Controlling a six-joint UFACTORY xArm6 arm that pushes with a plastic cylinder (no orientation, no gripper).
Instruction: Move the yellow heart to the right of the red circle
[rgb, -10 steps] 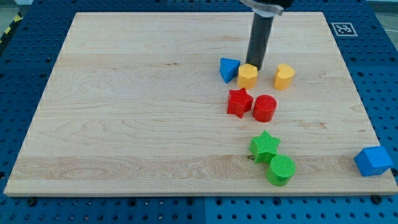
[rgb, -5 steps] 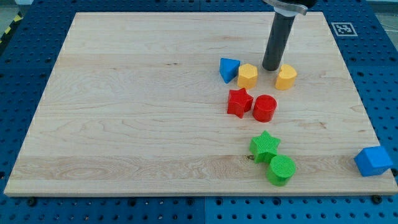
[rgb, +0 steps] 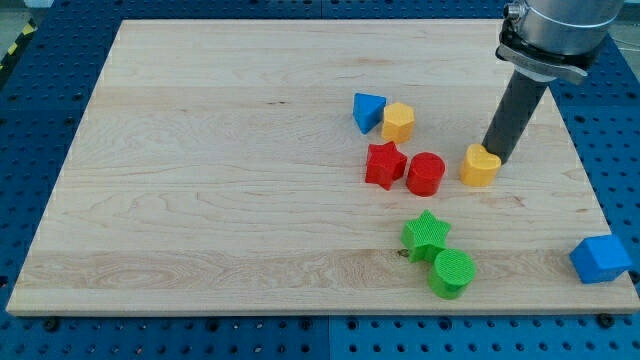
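Camera view: my tip (rgb: 495, 158) rests on the light wooden counter (rgb: 200, 180), touching the upper right side of the yellow plastic heart block (rgb: 480, 166). This arm carries no fingers, only the straight dark rod, so there is no open or closed state to report.

The yellow heart block lies flat, just to the view's right of the red plastic circle block (rgb: 425, 173), with a narrow strip of bare wood between them. Its lobes appear to face the view's upper right, toward my tip, and its point the lower left, so its long axis runs along that diagonal; the outline is small, so I hold this loosely.

The red star block (rgb: 385, 164) touches the red circle block on its left. Above them, the blue triangular block (rgb: 368, 111) and the yellow hexagonal block (rgb: 398, 122) sit side by side, touching. Below, the green star block (rgb: 426, 236) touches the green circle block (rgb: 452, 273). A blue block (rgb: 600, 259) lies on the counter, near its lower right corner.
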